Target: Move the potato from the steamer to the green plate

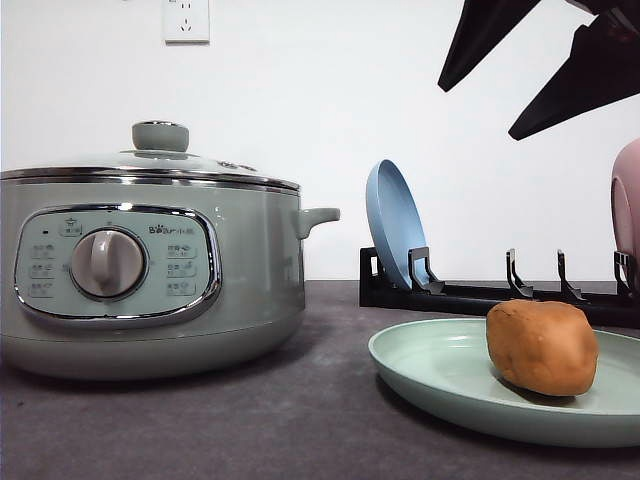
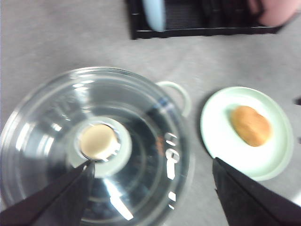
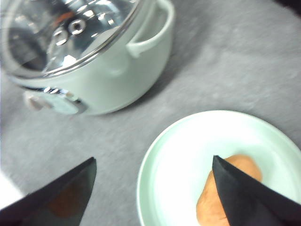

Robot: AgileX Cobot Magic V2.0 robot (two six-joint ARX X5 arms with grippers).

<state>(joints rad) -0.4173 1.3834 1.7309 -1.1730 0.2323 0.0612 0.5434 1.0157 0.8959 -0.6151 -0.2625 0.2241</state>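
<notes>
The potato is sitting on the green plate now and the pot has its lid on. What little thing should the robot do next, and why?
Probably just lift the right gripper up and away. The potato already rests on the green plate, the gripper's jaws are open and hold nothing, and the steamer has its glass lid on. Nothing seems left to carry, so backing off looks safest.

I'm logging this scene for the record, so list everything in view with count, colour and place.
Round electric steamer: one, pale sage green with chrome rim, table left, lid on.
Glass lid with green knob: one, clear, on the steamer.
Lumpy potato: one, orange-brown, lying on the green plate.
Wide shallow green plate: one, mint green, table right front.
Round blue plate: one, standing in the rack.
Pink plate: one, rack's right end.
Slotted dish rack: one, black, behind the green plate.
Wall socket: one, white, wall above the steamer.
Left tool: black, open, above the lid.
Right tool: black, open, above the green plate.
</notes>
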